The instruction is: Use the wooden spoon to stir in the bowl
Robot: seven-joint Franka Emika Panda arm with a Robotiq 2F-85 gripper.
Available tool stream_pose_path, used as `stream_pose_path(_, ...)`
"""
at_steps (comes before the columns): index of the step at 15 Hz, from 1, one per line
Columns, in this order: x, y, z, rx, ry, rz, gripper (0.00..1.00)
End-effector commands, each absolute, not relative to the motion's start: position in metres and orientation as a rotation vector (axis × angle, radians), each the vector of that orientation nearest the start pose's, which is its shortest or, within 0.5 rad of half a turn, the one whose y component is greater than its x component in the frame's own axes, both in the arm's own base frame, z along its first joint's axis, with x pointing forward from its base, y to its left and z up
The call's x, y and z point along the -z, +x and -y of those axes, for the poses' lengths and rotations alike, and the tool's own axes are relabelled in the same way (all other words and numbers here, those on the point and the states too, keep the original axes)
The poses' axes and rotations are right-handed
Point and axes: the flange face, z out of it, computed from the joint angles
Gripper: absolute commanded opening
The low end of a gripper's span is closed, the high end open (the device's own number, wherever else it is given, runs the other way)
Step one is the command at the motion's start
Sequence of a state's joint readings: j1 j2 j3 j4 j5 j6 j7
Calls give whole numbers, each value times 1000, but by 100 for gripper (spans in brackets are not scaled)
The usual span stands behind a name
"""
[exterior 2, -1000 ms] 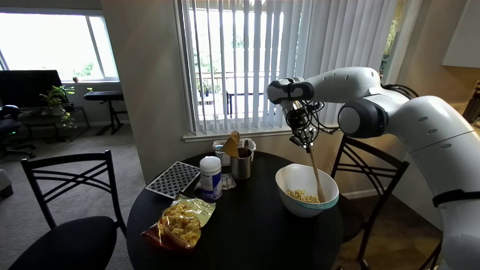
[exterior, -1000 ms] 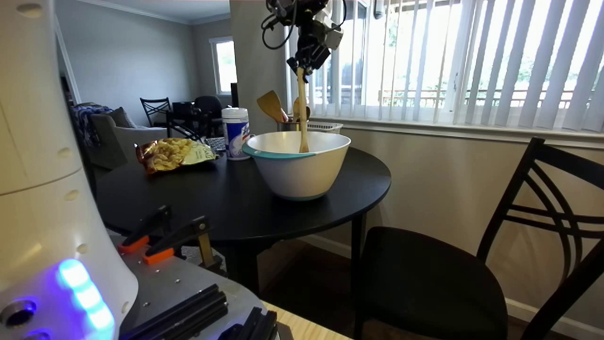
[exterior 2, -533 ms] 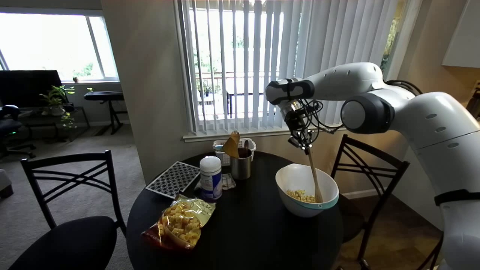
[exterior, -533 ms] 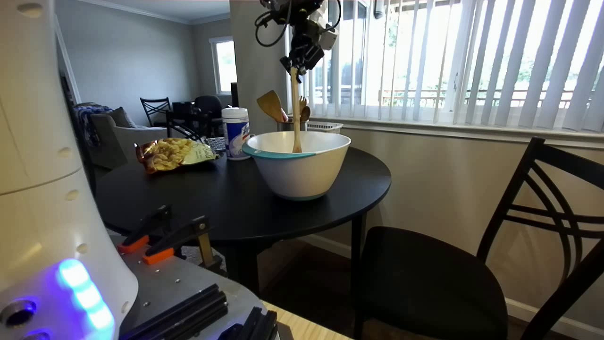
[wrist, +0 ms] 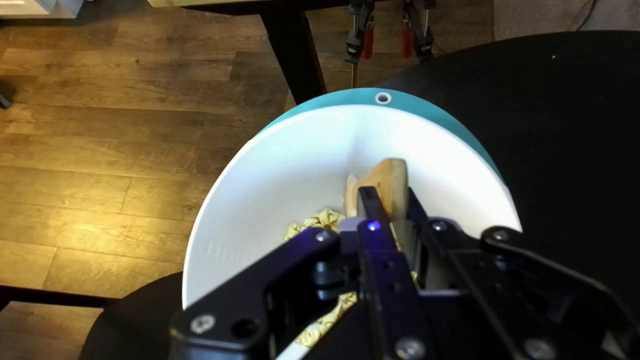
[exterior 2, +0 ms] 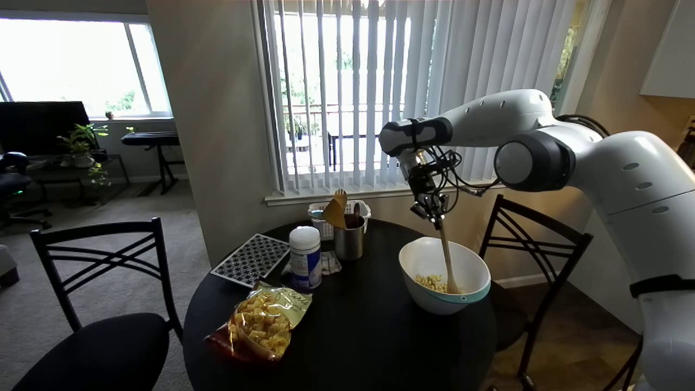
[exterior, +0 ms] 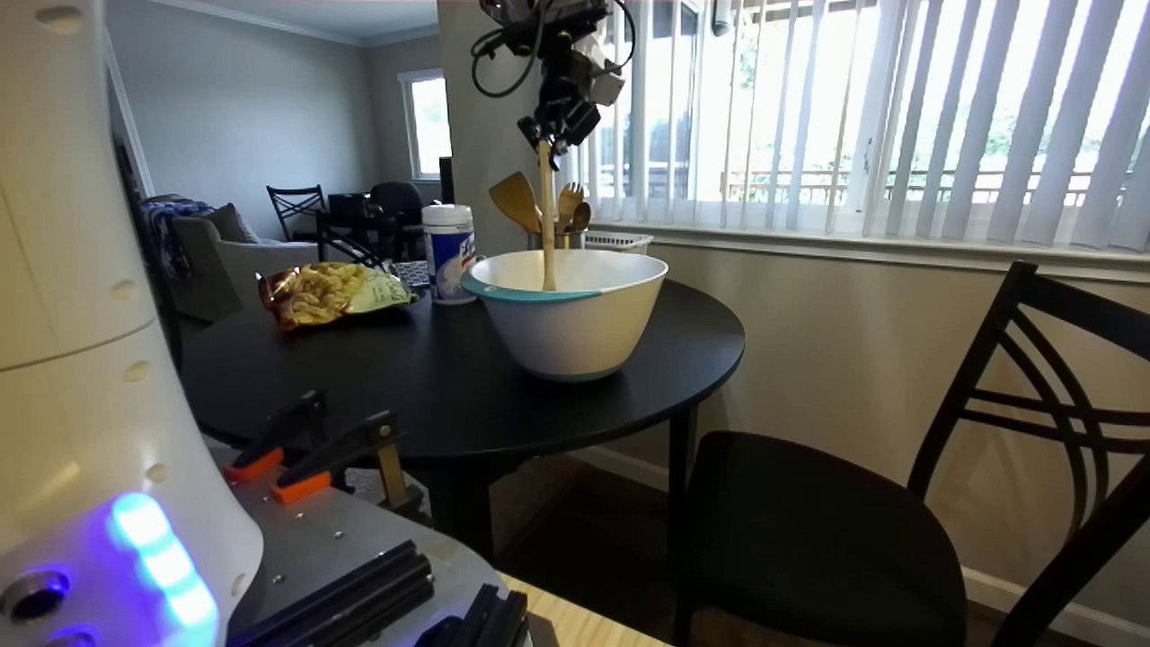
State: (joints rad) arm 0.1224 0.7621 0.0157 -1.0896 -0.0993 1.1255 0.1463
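Your pincer clamps the upper end of the wooden spoon, which stands slightly tilted with its lower end inside the bowl, next to pale-yellow pieces. You see the bowl upright on the dark tabletop, apart from the glossy bag and white-lidded canister.

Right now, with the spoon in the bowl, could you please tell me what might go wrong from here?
The gripper holds the wooden spoon near its top end, so it could twist or slip if the lower end meets resistance. The bowl stands on the table with no visible brace, so a hard push from inside might slide or tip it. A fast stroke might fling out some of the yellowish pieces, though they lie low inside.
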Motion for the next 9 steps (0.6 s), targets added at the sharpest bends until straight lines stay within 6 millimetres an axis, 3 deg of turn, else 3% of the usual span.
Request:
stream_pose_path(1, -339, 651, -88, -1135, -3071, 108, 3)
stream_pose_path(9, -339, 661, -134, -928, -3047, 302, 3)
